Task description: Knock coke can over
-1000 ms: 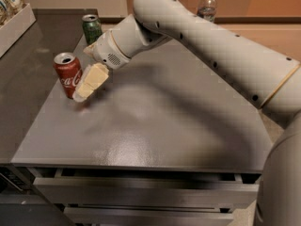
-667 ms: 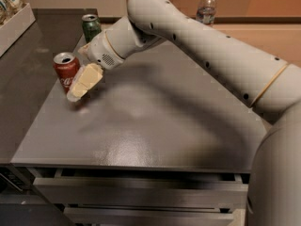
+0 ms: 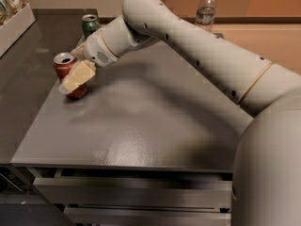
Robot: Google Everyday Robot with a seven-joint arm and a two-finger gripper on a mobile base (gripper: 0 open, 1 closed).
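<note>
The coke can (image 3: 61,68) stands near the left edge of the grey tabletop (image 3: 155,117), closer to the far left corner than to the near one. Its silver top faces up and its base rests on the surface, so it is not yet on its side. Whether it leans slightly cannot be told.

The gripper (image 3: 75,77) is at the can, on its right side. Its cream-coloured end lies slantwise across the can's red body and hides most of the label, with only the rim, a strip of red on the left and the bottom showing around it. It appears to touch the can. Whether the gripper is open or closed cannot be told from this view.

The white arm (image 3: 188,44) reaches in from the right side, crosses above the far part of the tabletop and bends down toward the can.

A green can (image 3: 90,23) stands upright at the far left corner, beyond the gripper and apart from the coke can. A clear water bottle (image 3: 206,8) stands past the far edge, well to the right.
</note>
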